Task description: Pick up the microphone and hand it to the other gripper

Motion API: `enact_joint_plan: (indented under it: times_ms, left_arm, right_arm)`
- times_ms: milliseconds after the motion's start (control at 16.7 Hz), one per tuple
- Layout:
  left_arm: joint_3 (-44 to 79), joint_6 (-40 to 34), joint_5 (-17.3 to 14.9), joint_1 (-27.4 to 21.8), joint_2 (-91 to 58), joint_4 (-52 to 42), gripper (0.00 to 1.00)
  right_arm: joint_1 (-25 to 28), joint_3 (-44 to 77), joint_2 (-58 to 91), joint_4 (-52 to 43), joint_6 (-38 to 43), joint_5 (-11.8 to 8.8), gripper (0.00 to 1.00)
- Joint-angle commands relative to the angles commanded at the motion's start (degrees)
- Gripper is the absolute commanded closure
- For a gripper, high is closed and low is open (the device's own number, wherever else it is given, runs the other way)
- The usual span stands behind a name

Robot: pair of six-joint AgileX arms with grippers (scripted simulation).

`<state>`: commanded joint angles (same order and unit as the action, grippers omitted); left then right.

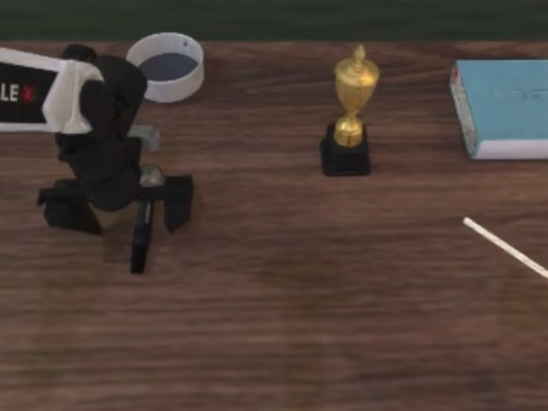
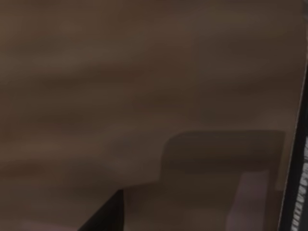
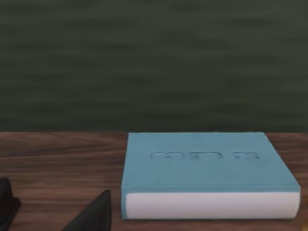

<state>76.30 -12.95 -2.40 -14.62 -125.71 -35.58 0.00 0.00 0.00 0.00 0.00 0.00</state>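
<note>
The microphone (image 1: pixel 140 238) lies on the wooden table at the left, its black handle pointing toward the front edge. Its silver-grey head (image 1: pixel 152 176) is tucked under my left gripper (image 1: pixel 124 205). That gripper hangs low over it, open wide, with one finger (image 1: pixel 68 212) to the left of the handle and the other finger (image 1: pixel 178 202) to the right. In the left wrist view only blurred wood, one finger (image 2: pixel 108 216) and a dark strip at the picture's edge show. My right gripper (image 3: pixel 197 225) is out of the top view and open, one finger (image 3: pixel 96 214) showing near the blue book (image 3: pixel 207 168).
A white round dish (image 1: pixel 167 64) stands just behind the left arm. A gold trophy (image 1: pixel 353 111) on a black base is at the back middle. The blue book (image 1: pixel 505 107) lies at the back right, and a thin white stick (image 1: pixel 505 248) lies at the right.
</note>
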Motion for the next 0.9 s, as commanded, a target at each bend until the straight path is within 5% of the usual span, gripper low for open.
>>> enact_joint_plan:
  times_ms: [120,900]
  left_arm:
    - [0.00,0.00,0.00,0.00,0.00,0.00,0.00]
    - [0.00,0.00,0.00,0.00,0.00,0.00,0.98]
  right_arm:
    - [0.00,0.00,0.00,0.00,0.00,0.00,0.00]
    - [0.00,0.00,0.00,0.00,0.00,0.00,0.00]
